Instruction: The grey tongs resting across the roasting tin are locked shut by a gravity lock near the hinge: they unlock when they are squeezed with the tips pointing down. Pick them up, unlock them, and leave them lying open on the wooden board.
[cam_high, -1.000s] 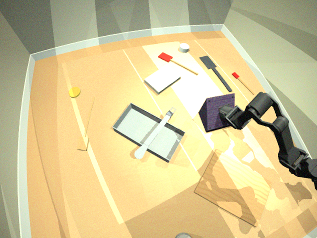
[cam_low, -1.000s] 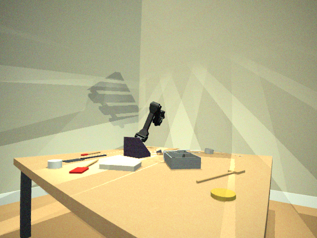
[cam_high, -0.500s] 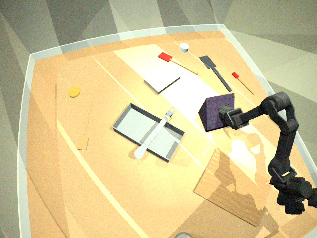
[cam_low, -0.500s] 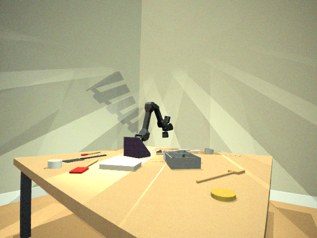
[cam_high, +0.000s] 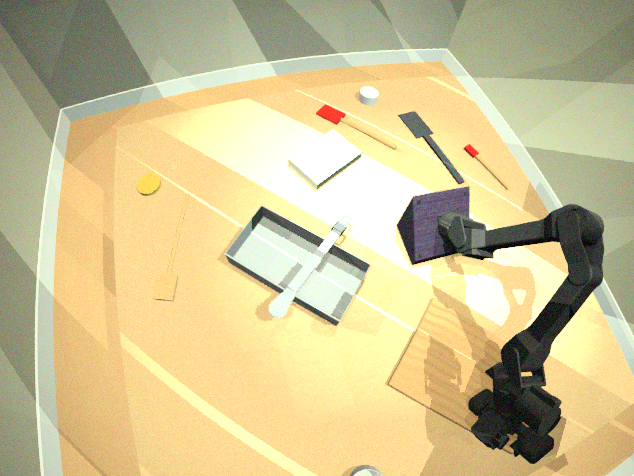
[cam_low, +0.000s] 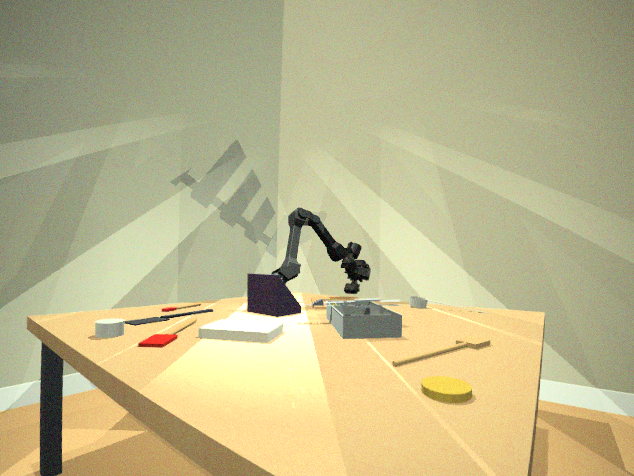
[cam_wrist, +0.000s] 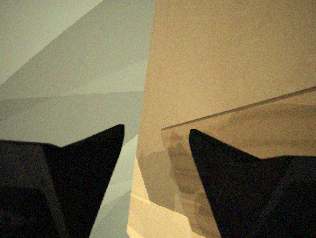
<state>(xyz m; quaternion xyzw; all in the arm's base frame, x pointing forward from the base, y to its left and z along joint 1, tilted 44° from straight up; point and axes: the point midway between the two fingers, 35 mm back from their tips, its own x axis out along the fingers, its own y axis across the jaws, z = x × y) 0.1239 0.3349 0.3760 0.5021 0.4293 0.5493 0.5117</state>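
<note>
The grey tongs (cam_high: 309, 266) lie shut across the grey roasting tin (cam_high: 286, 225) (cam_low: 368, 327). Their wide rounded end reaches past the near wall in the top view, and the hinge end with a thin wire loop reaches past the opposite wall. The wooden board (cam_high: 419, 368) (cam_wrist: 280, 120) lies flat near the arm, partly behind it in the top view. My gripper (cam_high: 512, 446) (cam_low: 351, 288) (cam_wrist: 157, 132) is open and empty, raised above the table near the board's outer edge, well away from the tongs. The lock itself is too small to make out.
A purple block (cam_high: 440, 220) (cam_low: 271, 294) stands at the arm's base. A white slab (cam_high: 325, 156) (cam_low: 240, 329) lies beyond the tin. Red-headed tools, a dark spatula (cam_high: 415, 124), a wooden spatula (cam_high: 166, 286) and a yellow disc (cam_high: 149, 184) (cam_low: 446, 388) lie around.
</note>
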